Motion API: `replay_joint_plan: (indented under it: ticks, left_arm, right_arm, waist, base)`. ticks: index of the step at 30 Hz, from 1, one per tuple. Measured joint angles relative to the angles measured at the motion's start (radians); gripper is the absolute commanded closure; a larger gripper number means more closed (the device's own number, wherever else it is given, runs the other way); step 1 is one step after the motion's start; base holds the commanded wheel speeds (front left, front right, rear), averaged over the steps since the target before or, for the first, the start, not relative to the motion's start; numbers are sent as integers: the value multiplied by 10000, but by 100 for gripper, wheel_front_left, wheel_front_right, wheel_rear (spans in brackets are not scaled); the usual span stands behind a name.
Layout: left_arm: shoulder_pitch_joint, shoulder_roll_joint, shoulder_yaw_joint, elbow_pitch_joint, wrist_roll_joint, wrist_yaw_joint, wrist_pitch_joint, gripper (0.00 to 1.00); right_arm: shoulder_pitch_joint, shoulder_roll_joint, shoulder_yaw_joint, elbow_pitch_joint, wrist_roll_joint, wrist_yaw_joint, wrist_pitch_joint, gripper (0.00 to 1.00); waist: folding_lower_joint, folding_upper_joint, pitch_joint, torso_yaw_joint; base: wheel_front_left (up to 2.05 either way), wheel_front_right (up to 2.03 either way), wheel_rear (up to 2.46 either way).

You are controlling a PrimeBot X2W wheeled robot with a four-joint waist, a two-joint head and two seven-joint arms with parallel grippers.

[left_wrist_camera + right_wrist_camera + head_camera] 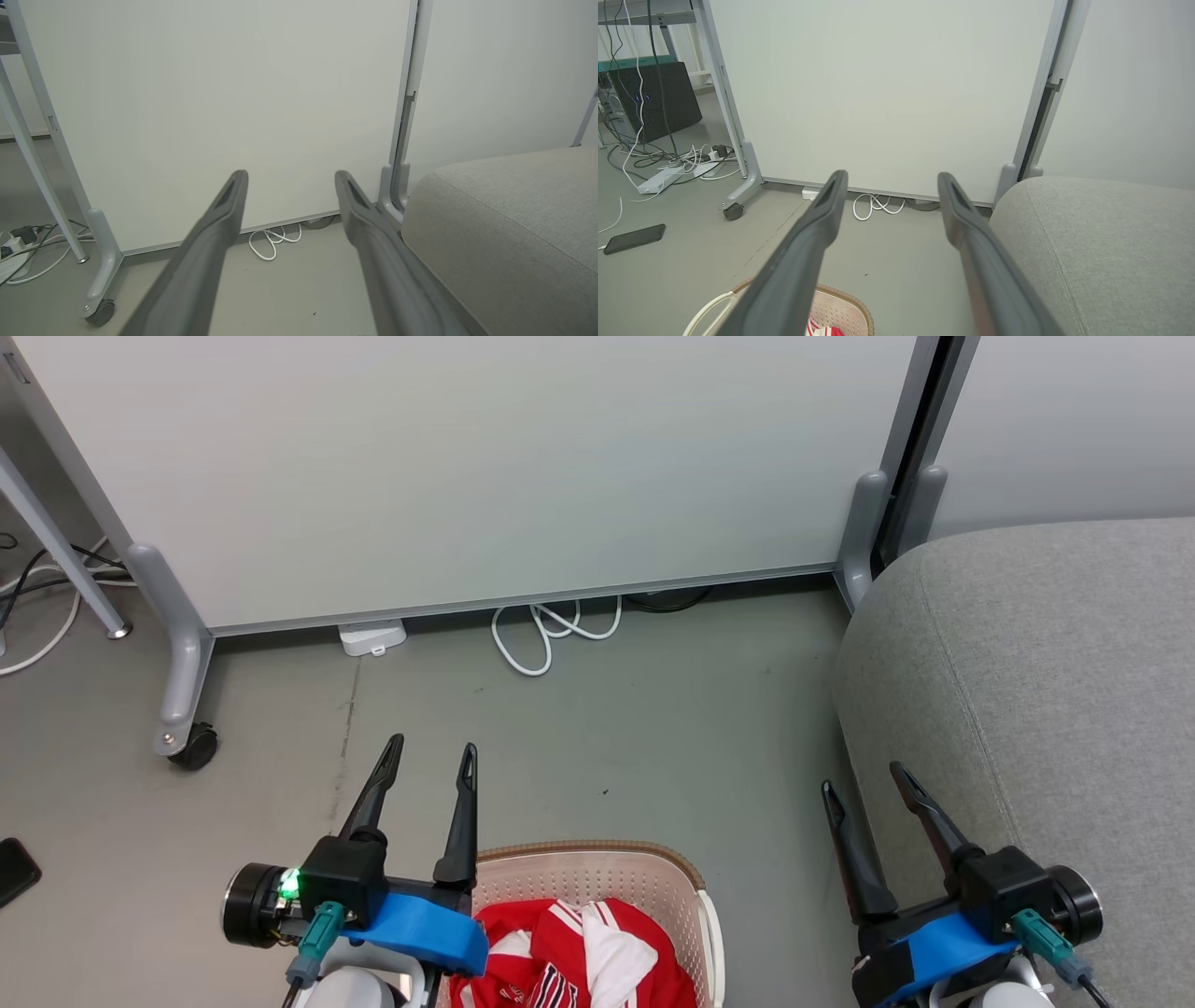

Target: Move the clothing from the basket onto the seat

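1. The clothing (569, 957), red with white stripes, lies bunched in the basket (597, 873) at the bottom of the head view, right in front of the robot. None of it lies on the visible part of the seat (1055, 691), so the task appears not yet begun.
2. The basket stands on the grey floor (653, 728) to the left of the seat, with a strip of bare floor between them. That looks like a short carry, and it probably explains why the basket sits where it does.
3. The left gripper (431, 747) hovers over the basket's left rim with its fingers spread wide and nothing between them. They point ahead rather than down, so the wrist would likely have to tip before reaching the cloth.
4. The right gripper (863, 779) hangs at the seat's near edge, its fingers equally wide and empty — seemingly clear of the basket and well placed for a drop on the cushion.
5. Beyond them stands a white partition (467, 476) on casters, with a white cable (546, 635) looped at its foot. A dark phone (14, 870) lies on the floor at far left, well away from the work.
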Motion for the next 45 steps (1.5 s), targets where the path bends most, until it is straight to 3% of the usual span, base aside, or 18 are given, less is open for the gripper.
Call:
replay_joint_plan:
  ticks: [14,21,32,45]
  left_arm:
    - [-24,0,42,119,-75,-50,-2,0]
    - [-610,13,4,669,33,-449,-2,0]
    - [-2226,357,-928,3060,46,-763,-4,0]
    - [-4395,899,-3336,6454,-796,-805,-2,0]
  right_arm:
    - [-16,-2,-6,15,13,0,-2,0]
    - [-213,-4,-23,-136,2,0,-10,0]
    - [-1051,-12,-90,-568,-77,0,-12,0]
    - [-2740,-17,199,-1260,73,2,-13,0]
  waist:
    - [0,0,8,9]
    - [0,0,184,-90]
    - [0,0,1343,-654]
    - [2,0,3976,-1523]
  base:
    - [0,0,0]
    - [0,0,0]
    - [0,0,0]
    - [0,0,0]
